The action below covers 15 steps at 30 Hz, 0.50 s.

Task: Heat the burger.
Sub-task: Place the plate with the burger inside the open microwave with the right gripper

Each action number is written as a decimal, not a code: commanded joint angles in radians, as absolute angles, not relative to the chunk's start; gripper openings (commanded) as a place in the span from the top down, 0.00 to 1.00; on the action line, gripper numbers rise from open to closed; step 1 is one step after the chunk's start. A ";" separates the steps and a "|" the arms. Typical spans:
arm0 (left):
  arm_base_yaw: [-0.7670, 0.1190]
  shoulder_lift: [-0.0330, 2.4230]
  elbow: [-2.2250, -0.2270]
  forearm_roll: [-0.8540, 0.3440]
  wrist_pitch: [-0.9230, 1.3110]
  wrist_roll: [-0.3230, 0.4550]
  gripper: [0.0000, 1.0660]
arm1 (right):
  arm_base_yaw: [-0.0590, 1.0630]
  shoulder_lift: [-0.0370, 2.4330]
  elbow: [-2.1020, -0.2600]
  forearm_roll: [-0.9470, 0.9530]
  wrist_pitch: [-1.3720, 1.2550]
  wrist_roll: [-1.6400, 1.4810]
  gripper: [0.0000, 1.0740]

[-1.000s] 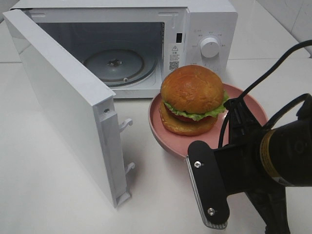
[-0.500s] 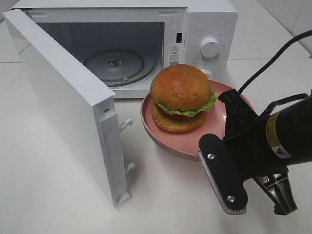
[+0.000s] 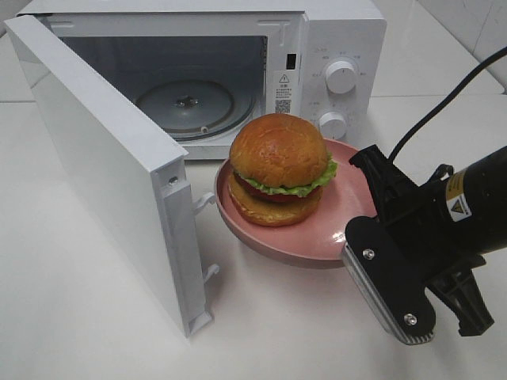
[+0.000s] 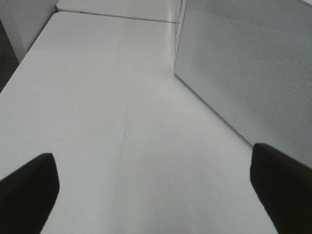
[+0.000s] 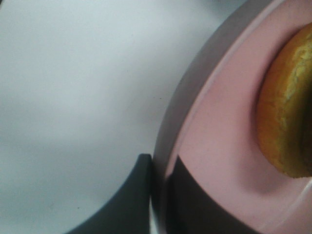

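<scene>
Pinching pink plate (image 3: 265, 237) by rim: right gripper (image 5: 160, 168) jaws pressed onto it, so burger (image 3: 279, 168) rides on plate, not squashed. Plate tipped, just before open microwave (image 3: 341, 32). Door (image 3: 103, 158) swung wide for room. Left gripper (image 4: 156, 195) jaws spread, holding nothing.

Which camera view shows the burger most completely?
The exterior high view: the whole burger shows there, both bun halves, lettuce and filling, on the pink plate. The right wrist view shows only a bun edge. The left wrist view shows none of it.

place: lab-style test bench | evidence: white microwave (image 3: 238, 71), bare white tabletop (image 3: 79, 301)
</scene>
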<state>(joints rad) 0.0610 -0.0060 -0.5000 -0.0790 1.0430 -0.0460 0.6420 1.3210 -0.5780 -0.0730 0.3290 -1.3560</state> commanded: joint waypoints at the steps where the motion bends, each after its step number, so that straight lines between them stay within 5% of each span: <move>1: 0.056 -0.025 -0.499 -0.077 1.034 -0.046 0.06 | 0.631 1.312 -0.585 -0.021 0.268 -1.420 1.00; 15: 0.056 -0.025 -0.499 -0.077 1.034 -0.046 0.06 | 0.620 1.317 -0.609 0.086 0.238 -1.534 1.00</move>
